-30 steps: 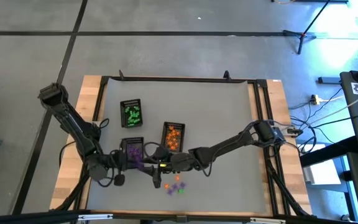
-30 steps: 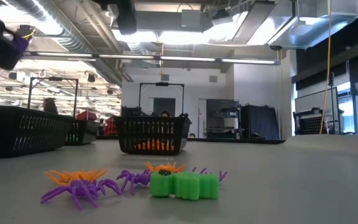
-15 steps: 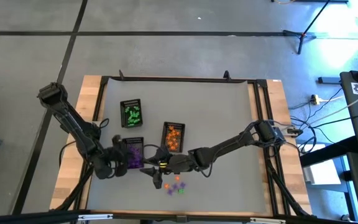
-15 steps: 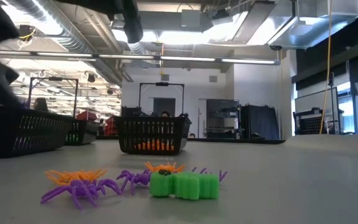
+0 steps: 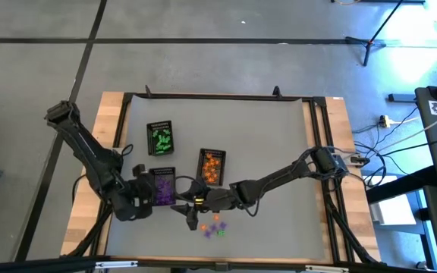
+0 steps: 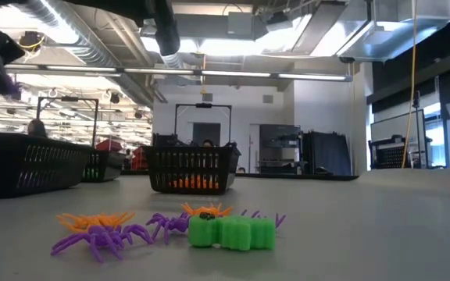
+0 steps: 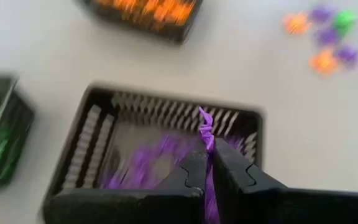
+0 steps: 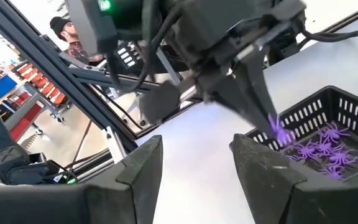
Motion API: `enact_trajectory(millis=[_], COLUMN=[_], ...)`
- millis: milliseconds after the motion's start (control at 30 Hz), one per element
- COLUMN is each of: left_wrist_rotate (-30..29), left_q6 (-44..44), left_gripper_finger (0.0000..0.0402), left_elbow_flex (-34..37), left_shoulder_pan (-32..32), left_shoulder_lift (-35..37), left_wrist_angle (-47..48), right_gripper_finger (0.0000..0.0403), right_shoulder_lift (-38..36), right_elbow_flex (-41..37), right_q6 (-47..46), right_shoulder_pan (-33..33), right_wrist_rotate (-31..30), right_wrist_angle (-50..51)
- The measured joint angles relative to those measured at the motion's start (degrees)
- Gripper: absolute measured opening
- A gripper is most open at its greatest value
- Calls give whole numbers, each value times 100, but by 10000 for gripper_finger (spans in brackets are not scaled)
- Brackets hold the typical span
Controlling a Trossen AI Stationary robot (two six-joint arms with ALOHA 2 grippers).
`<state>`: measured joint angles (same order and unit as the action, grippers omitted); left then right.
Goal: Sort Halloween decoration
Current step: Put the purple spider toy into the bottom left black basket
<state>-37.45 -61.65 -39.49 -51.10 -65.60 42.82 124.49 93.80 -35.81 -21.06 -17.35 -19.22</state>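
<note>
The Halloween decoration shows as a loose pile [image 5: 215, 226] of small orange, purple and green trinkets near the table's front edge, lying flat on the mat [image 6: 170, 226]. More trinkets fill three black trays: green [image 5: 160, 138], orange [image 5: 212, 165] and purple [image 5: 162, 186]. My left gripper [image 5: 149, 191] hangs over the purple tray [image 7: 166, 155], shut on a purple trinket [image 7: 206, 134]. My right gripper [image 5: 184, 210] hovers just right of it, above the table between the purple tray and the pile. Its fingers [image 8: 138, 168] stand open around nothing. My left gripper pinches a thin purple strand of the trinket [image 7: 207, 177] between its two shut fingers. The strand's end [image 7: 204, 118] sticks out past the fingertips. The fingers slant down from the table's left side. The trinket [image 8: 277, 132] is lifted clear, just above the purple tray's rim.
The three trays stand close together in the table's left half, with the loose pile in front of them. The mat's right half [image 5: 279, 144] is bare. Wooden strips and a black frame [image 5: 317, 136] border the mat. A person stands beyond the table [image 8: 64, 31].
My left gripper, still shut on the purple trinket, has moved toward the far edge to the purple tray. It has turned and tipped its fingers downward. The purple trinket has gone with it.
</note>
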Motion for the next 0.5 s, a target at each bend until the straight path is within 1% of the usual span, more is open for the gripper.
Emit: enact_trajectory(millis=[67,133,267,300,367,500], left_wrist_rotate=[420,875,1829,1951,1957,1786], left_q6=[-267,-375,-101,15,158,188], left_gripper_finger=[0,0,0,0,0,0], left_elbow_flex=[-247,-403,-452,-452,-452,-452], left_shoulder_pan=[128,301,719,809,925,1023], left_shoulder_lift=[0,0,0,0,0,0], left_wrist_angle=[655,1088,1300,1296,1281,1264], right_gripper_finger=[195,195,195,195,195,195], right_shoulder_lift=[1,2,4,4,4,7], right_elbow_flex=[1,2,0,1,1,1], right_q6=[-4,-4,-6,-6,-6,0], right_shoulder_pan=[-31,-35,-39,-38,-35,-35], right_wrist_rotate=[-2,-3,0,-2,-2,1], right_wrist_angle=[10,13,-5,-5,0,7])
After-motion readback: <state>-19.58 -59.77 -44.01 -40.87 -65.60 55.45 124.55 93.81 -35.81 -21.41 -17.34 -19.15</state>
